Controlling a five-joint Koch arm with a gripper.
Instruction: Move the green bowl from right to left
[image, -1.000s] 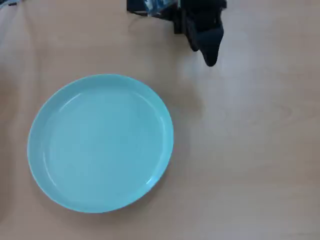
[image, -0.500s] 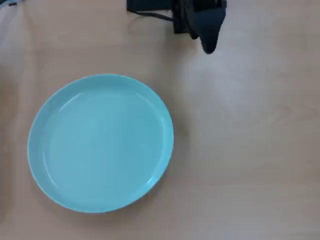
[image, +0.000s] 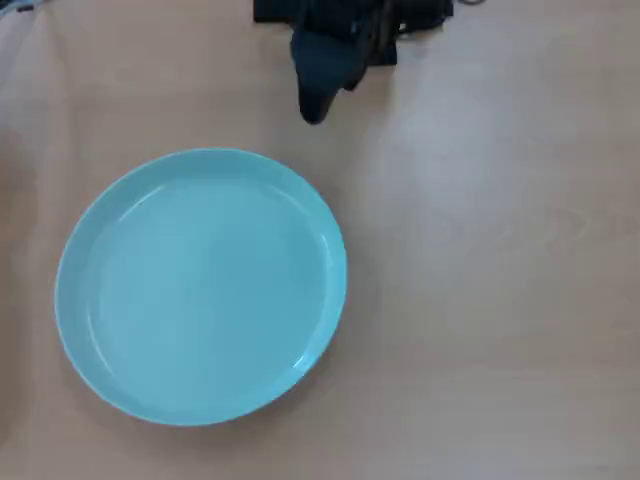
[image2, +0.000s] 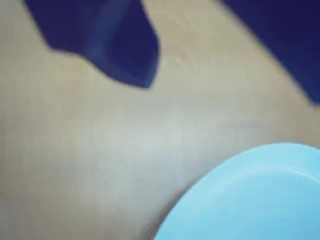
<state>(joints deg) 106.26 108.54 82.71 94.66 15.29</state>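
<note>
With the black gripper (image: 312, 110), jaws spread, close to the glossy pale-teal round bowl (image: 200, 286), a shallow approach could glance off the low rim and skid it across the wooden table (image: 500, 300).

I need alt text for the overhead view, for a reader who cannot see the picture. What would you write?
A large pale teal green bowl, empty, sits on the left half of a light wooden table. The black gripper points down from the top edge, above the bowl's upper right rim and apart from it. Whether it is open or shut cannot be told.
</note>
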